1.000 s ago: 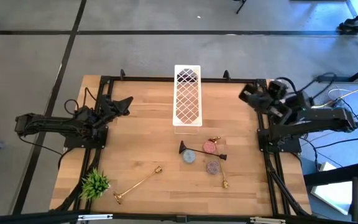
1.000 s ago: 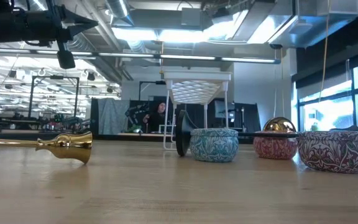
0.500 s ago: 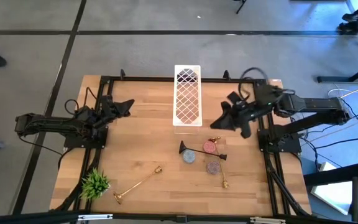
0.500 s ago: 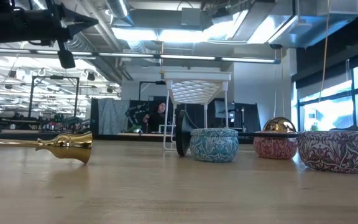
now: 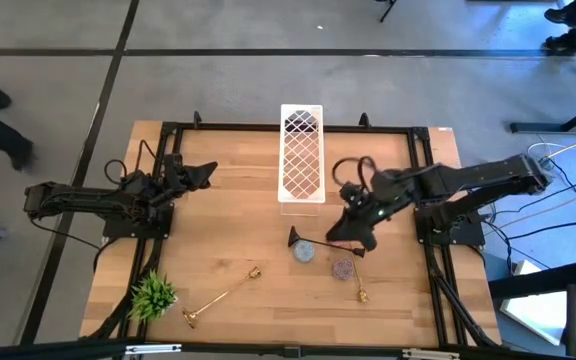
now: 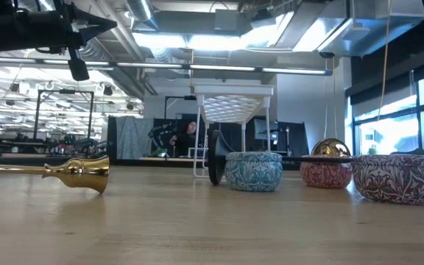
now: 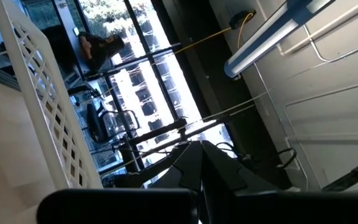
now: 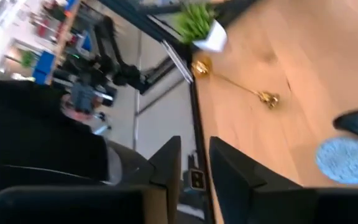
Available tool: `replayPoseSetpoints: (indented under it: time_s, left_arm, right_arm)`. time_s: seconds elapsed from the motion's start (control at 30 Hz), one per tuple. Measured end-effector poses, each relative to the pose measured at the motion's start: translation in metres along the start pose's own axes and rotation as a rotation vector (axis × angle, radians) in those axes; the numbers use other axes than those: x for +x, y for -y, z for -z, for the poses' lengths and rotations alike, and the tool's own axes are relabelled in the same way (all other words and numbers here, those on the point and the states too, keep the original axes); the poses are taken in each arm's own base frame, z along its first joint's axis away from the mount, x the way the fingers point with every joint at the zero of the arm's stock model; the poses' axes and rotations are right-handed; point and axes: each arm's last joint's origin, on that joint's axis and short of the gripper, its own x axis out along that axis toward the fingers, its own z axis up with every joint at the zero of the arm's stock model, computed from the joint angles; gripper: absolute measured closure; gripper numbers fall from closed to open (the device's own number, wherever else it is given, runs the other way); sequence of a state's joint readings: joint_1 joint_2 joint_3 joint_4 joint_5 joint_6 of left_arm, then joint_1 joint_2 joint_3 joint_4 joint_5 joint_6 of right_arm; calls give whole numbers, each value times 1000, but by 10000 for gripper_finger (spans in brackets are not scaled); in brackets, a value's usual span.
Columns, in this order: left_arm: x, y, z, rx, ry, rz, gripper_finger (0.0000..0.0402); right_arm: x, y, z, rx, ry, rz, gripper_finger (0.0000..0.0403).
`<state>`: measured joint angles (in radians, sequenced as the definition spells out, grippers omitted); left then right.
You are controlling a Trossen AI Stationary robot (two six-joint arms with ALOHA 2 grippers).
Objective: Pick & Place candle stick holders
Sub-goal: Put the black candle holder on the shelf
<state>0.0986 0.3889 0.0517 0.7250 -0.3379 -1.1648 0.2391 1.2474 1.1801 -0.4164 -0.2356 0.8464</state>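
1. Two gold candle stick holders are seen lying flat on the near part of the table: the left gold holder is laid slantwise just right of a small green plant, and the right gold holder is found well apart from it, toward the near right.
2. Just left of the right gold holder, a dark red tin and a blue tin are set close together.
3. Beside the blue tin, on its far side, the black candle stick holder is laid on its side, its round base to the left and its stem pointed right.
4. Over the right end of that stem the right gripper is held. Its fingers are seen slightly parted, and nothing is gripped between them.
5. At the left of the table, the left gripper is kept above the wood with its fingers pressed together and nothing held.
6. At the far middle, a white lattice rack is stood.
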Motion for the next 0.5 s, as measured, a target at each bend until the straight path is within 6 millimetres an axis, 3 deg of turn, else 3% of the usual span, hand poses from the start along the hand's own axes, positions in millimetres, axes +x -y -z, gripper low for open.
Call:
replayPoseSetpoints:
  time_s: [0.33,0.5]
  left_arm:
    - [0,-2,2,8,-33,-13,400]
    - [0,-2,2,9,-47,-9,400]
  right_arm:
    - [48,19,33,-178,-115,352,203]
    - [77,30,50,-201,-231,423,184]
